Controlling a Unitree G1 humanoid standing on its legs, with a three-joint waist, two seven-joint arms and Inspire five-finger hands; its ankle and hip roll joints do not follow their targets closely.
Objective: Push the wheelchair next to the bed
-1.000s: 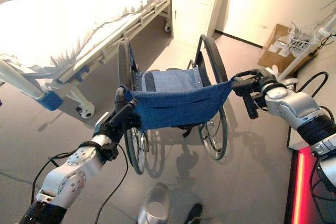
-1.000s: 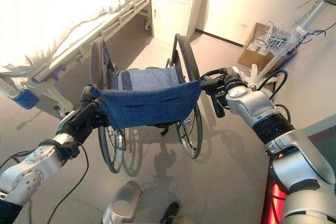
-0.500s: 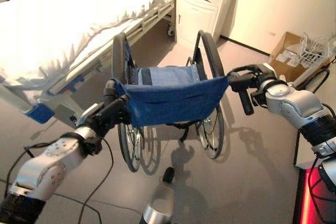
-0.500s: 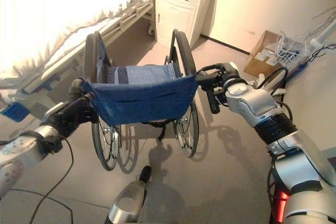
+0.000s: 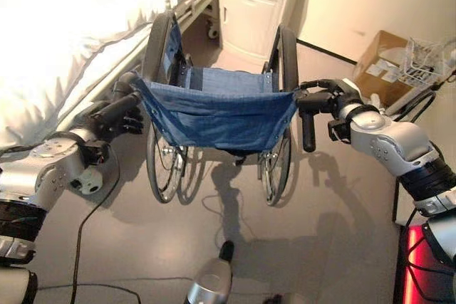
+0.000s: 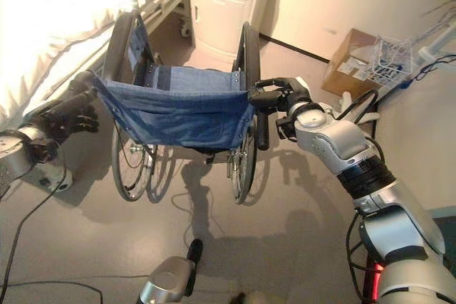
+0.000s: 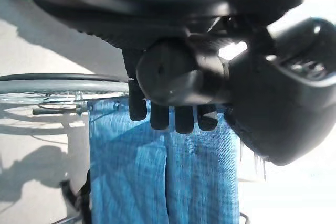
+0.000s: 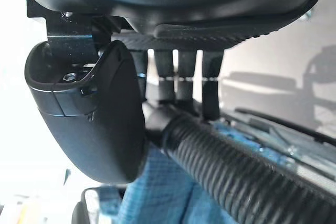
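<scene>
The room is a ward with a grey floor [image 5: 335, 226], a white bedside cabinet [image 5: 256, 5] at the far wall and a cardboard box [image 5: 381, 69] far out beyond the right hand. The wheelchair [image 5: 221, 105] stands just ahead of both hands. Its big wheel on the left hand's side is close beside the bed [image 5: 64, 40], which runs along that side.

The left hand [image 5: 117, 112] has its fingers curled round the left push handle. The right hand [image 6: 281, 97] is closed round the ribbed right push handle [image 8: 231, 177].

The risk I see is on the bed side. If the push goes more toward the left hand, that wheel may catch the bed frame and the chair will turn or stop. An uneven push from the two hands could also swing the front toward the cabinet. The blue cloth back is slack, so it gives no help in steering.
</scene>
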